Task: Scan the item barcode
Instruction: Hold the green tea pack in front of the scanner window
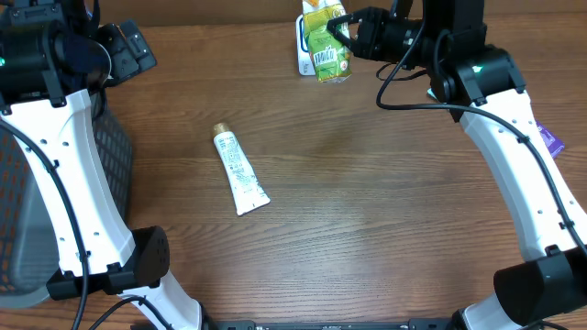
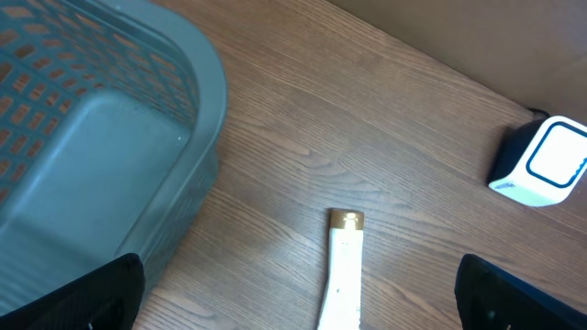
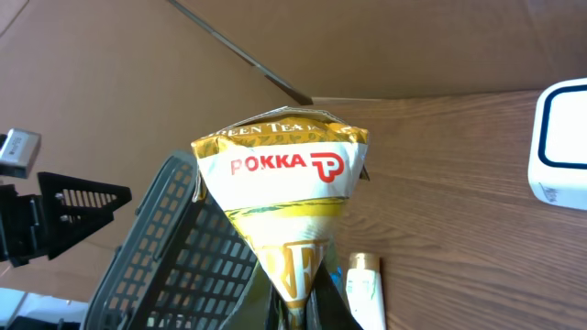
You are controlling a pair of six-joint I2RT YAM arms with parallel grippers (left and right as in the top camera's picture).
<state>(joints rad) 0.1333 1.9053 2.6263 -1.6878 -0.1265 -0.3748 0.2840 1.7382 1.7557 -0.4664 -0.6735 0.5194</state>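
The brown wooden desk point(image 1: 367, 183) fills most of the overhead view. At its left edge stands a grey mesh basket point(image 1: 115, 165), partly hidden by the left arm. The left end effector point(image 1: 138, 50) hangs at the far left over the basket's far corner. Its fingers point(image 2: 92, 298) are spread wide at the bottom corners of the left wrist view, and nothing is between them. The right arm reaches to the far side of the desk, where the right end effector point(image 1: 341, 32) pinches a Pokka green tea carton point(image 1: 328, 46). This yellow-green carton is tilted, and from overhead it overlaps the right side of a small white barcode scanner point(image 1: 303, 46) with a dark trim; whether the two touch cannot be told. In the right wrist view the carton's folded top points away from the camera. A white tube point(image 1: 239, 170) with a gold cap lies flat near the middle of the desk, cap toward the far side, well apart from the scanner and the basket.
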